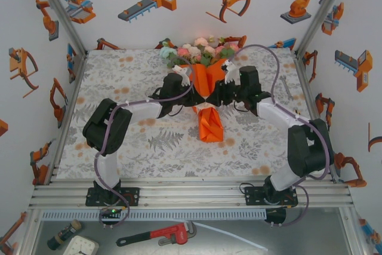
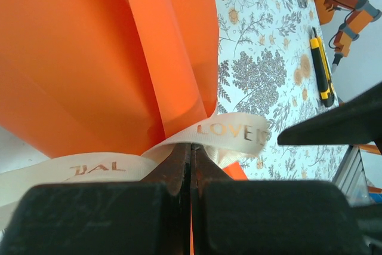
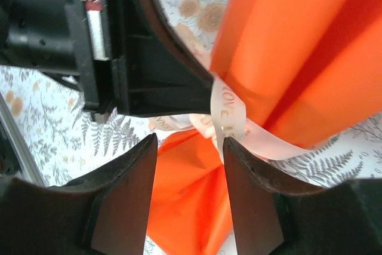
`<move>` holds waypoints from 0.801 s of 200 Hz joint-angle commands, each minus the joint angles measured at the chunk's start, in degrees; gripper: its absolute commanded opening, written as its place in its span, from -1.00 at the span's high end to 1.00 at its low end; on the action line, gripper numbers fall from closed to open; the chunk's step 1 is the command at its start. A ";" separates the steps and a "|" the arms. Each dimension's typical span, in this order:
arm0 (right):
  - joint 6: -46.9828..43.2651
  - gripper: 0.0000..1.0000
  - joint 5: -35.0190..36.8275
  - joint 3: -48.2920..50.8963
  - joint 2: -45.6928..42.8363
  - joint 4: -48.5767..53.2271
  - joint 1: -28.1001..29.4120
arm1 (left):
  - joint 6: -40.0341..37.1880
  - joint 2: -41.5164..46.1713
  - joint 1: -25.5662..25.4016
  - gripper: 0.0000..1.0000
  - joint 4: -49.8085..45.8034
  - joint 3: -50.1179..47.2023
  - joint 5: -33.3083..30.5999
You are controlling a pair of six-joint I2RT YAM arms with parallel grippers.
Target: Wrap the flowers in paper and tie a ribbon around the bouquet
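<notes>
Two arms flanked the bouquet [image 1: 206,97] mid-table in your overhead view, with the flowers [image 1: 200,51] fanned toward 12 o'clock, but you couldn't make out the fingers from up there. Your left wrist cam sorted that out: the left gripper [image 2: 191,147] was pinched tight on the ribbon [image 2: 233,131], the LOVE-printed one, right against the orange paper [image 2: 89,58]. Your right wrist cam had the right gripper [image 3: 190,141] parted about halfway, gripping nothing, with the ribbon just off its tips at 1 o'clock.
</notes>
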State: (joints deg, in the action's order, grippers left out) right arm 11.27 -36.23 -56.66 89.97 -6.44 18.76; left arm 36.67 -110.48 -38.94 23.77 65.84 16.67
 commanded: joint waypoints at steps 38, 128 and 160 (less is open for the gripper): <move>11.62 0.32 10.84 -1.57 3.95 -1.24 -4.16 | -2.10 -1.20 -0.41 1.00 -0.79 2.85 -1.27; 11.76 0.48 -4.29 -4.94 11.42 -4.40 -3.02 | -2.04 -0.90 -0.52 1.00 -0.58 2.32 -1.94; 11.86 0.33 -6.31 -3.49 10.38 -6.47 -2.77 | -1.78 -0.81 -0.45 1.00 -0.18 2.11 -1.59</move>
State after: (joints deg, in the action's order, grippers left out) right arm 22.63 -38.63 -59.33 101.36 -9.56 15.70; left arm 35.55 -110.89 -39.07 22.70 67.07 14.96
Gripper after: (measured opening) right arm 0.304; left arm 0.007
